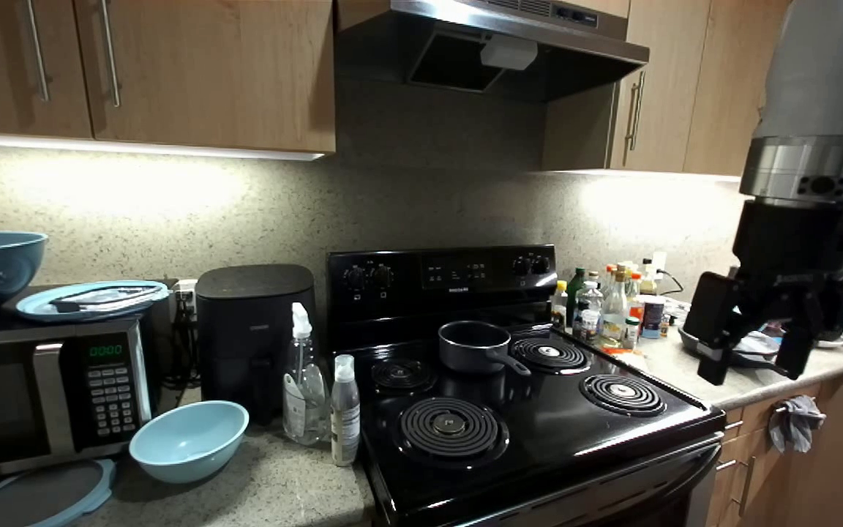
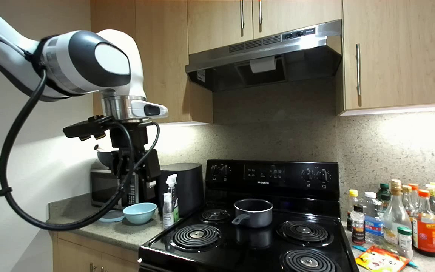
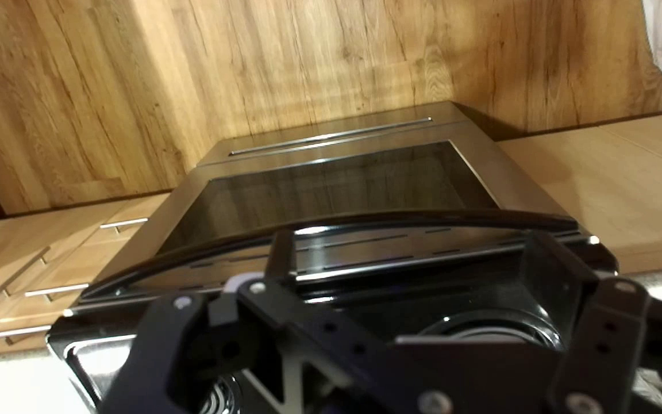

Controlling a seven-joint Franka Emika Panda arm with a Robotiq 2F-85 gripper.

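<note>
My gripper (image 1: pixel 754 366) hangs open and empty, fingers pointing down. It also shows side-on in an exterior view (image 2: pixel 149 190). In the wrist view its two fingers (image 3: pixel 414 253) stand wide apart with nothing between them, above the front of the black stove (image 3: pixel 388 293). A dark grey saucepan (image 1: pixel 469 353) sits upright on the stove top between the coil burners, apart from the gripper; it also shows in an exterior view (image 2: pixel 257 216). The saucepan is out of the wrist view. A light blue bowl (image 1: pixel 189 443) stands on the counter beside the stove, also seen in an exterior view (image 2: pixel 140 213).
A spray bottle (image 1: pixel 306 395), a pump bottle (image 1: pixel 345 417), a black air fryer (image 1: pixel 253 329) and a microwave (image 1: pixel 4 410) stand on one counter. Several sauce bottles (image 2: pixel 395 221) and an orange packet (image 2: pixel 381 258) are on the opposite counter. A range hood (image 2: pixel 266 49) overhangs the stove.
</note>
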